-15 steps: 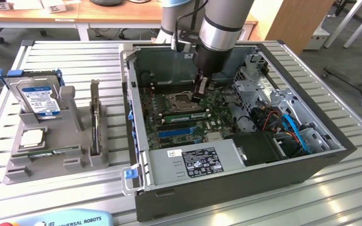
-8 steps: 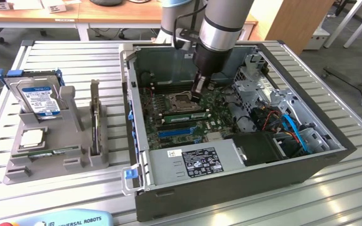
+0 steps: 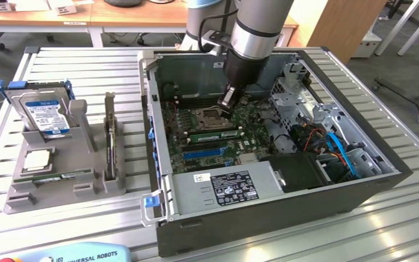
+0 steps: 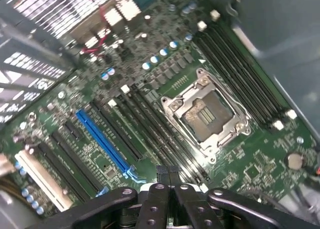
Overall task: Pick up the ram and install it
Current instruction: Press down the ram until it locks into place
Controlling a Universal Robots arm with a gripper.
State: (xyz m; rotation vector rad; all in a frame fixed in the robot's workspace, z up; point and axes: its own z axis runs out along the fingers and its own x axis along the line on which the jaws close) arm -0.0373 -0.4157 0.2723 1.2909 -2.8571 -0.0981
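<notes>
Lying seated in a motherboard slot beside the empty square processor socket (image 3: 211,115), the long thin green ram stick (image 3: 211,127) looks light, stiff, fragile, best gripped by its edges; the black claw (image 3: 227,105) hangs clenched, empty, just above.

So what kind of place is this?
Probably a robotics lab or test bench for PC assembly. An open computer case sits on a slatted metal table, a grey fixture holds parts such as a hard drive, and office desks stand behind.
</notes>
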